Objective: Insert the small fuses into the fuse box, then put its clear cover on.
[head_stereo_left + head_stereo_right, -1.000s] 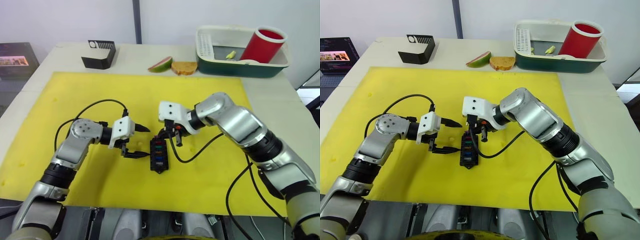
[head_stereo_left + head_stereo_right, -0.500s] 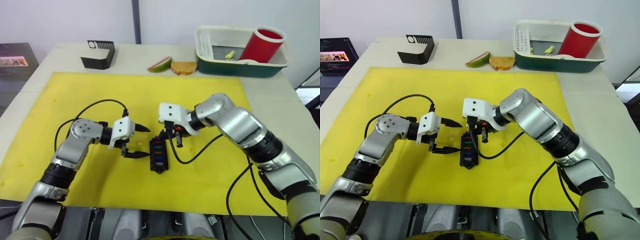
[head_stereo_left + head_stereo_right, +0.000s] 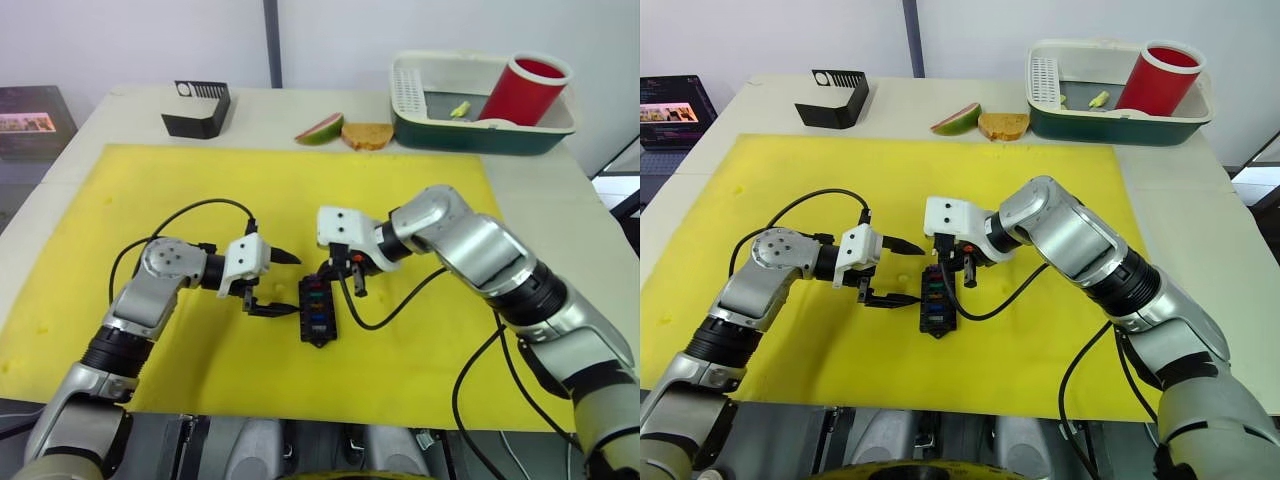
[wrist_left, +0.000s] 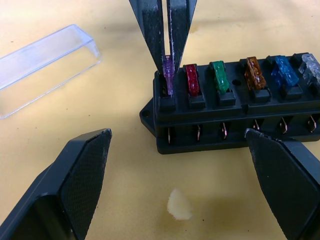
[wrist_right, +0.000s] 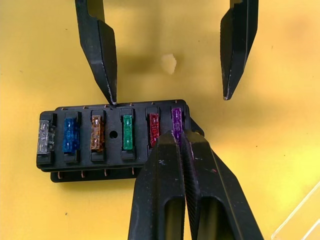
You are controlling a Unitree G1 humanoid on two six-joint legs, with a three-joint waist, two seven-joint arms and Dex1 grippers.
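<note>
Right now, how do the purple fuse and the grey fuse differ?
The purple fuse is pinched in the right claw; the grey fuse stands free. Purple stands in the slot at one end of the fuse box, grey in the slot at the opposite end. Purple sticks up higher than grey. Both are in slots of that box.

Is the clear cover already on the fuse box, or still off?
Off. The clear cover lies on the yellow mat beside the fuse box, whose fuses are exposed; the right pincer grips the purple fuse.
</note>
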